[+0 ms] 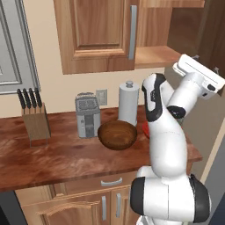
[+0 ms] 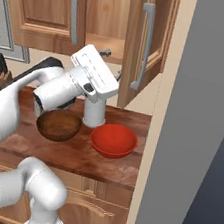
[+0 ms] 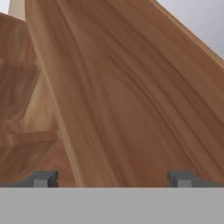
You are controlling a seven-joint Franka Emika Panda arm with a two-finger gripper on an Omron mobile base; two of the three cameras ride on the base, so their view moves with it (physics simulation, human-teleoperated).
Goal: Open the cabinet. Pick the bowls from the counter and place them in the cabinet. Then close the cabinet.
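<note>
Pincer [image 3: 112, 178] wide open, holding nothing.

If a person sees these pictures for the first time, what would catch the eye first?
Probably the white arm, which reaches up with its open claw close to the cabinet, whose right door stands open. Next, the two bowls on the counter: the dark brown wooden bowl and the glossy red bowl side by side, in front of a paper towel roll.
</note>
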